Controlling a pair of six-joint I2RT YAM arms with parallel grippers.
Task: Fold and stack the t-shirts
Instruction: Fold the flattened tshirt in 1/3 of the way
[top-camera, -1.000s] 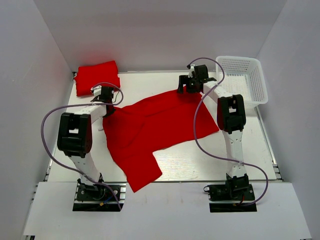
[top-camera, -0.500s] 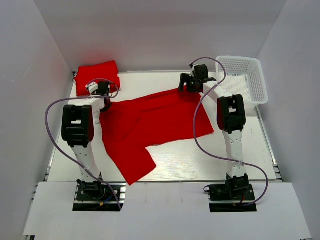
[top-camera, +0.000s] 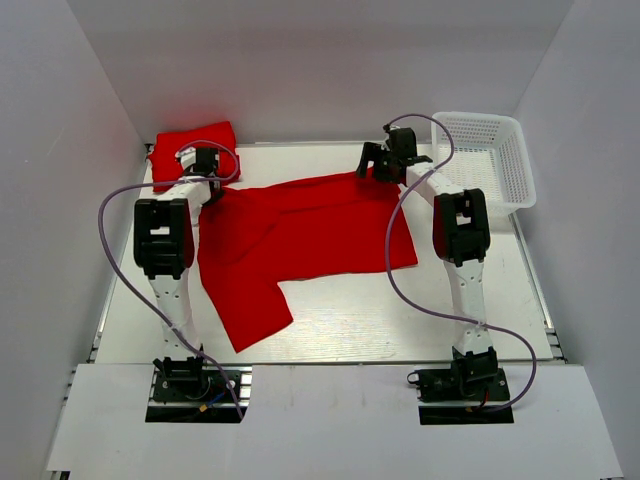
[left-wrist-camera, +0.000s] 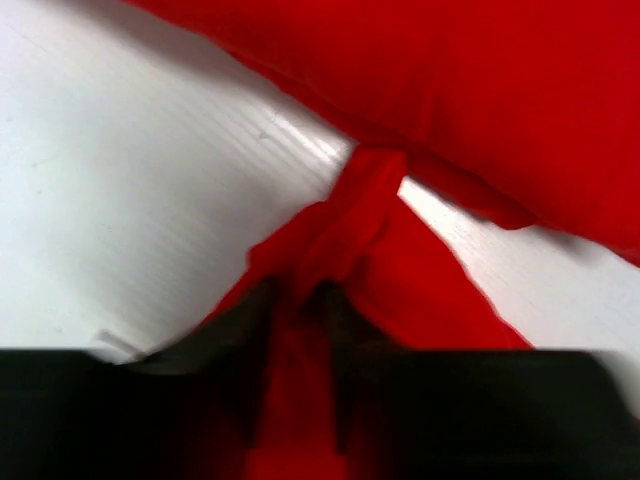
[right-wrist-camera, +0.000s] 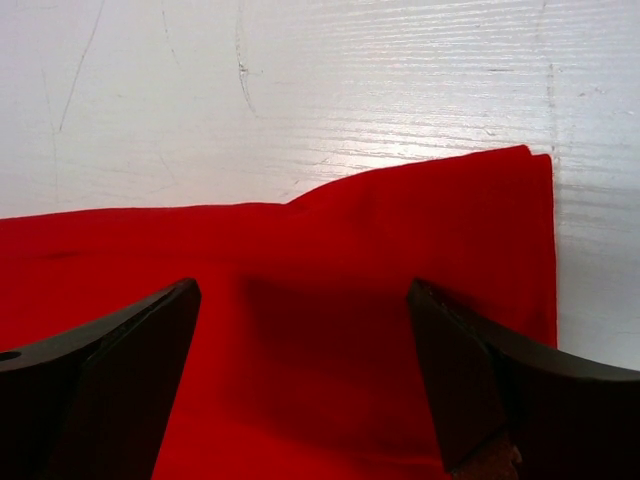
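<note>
One spread t-shirt (top-camera: 310, 225) lies beside a folded t-shirt (top-camera: 190, 150) — white table (top-camera: 400, 310), walls (top-camera: 320, 70).

one red t-shirt (top-camera: 300, 235) lies spread flat mid-table, another folded red t-shirt (top-camera: 190, 148) sits at the far-left corner.

— What's under that gripper (right-wrist-camera: 302, 290)?
— A red t-shirt (right-wrist-camera: 330, 330), lying flat across the lower half of the frame. Its edge runs from the left side up to a squared corner at the upper right.
— And the fingers?
— Two dark fingers (right-wrist-camera: 110, 370), one at lower left and one at lower right, spread wide with red cloth showing between them. There's a dim shadow on the cloth in the gap.
— Are they touching it?
— Can't tell from here.
— And above the cloth?
— Bare white table (right-wrist-camera: 300, 90), faintly grained, with a few thin scratches at upper left.
</note>
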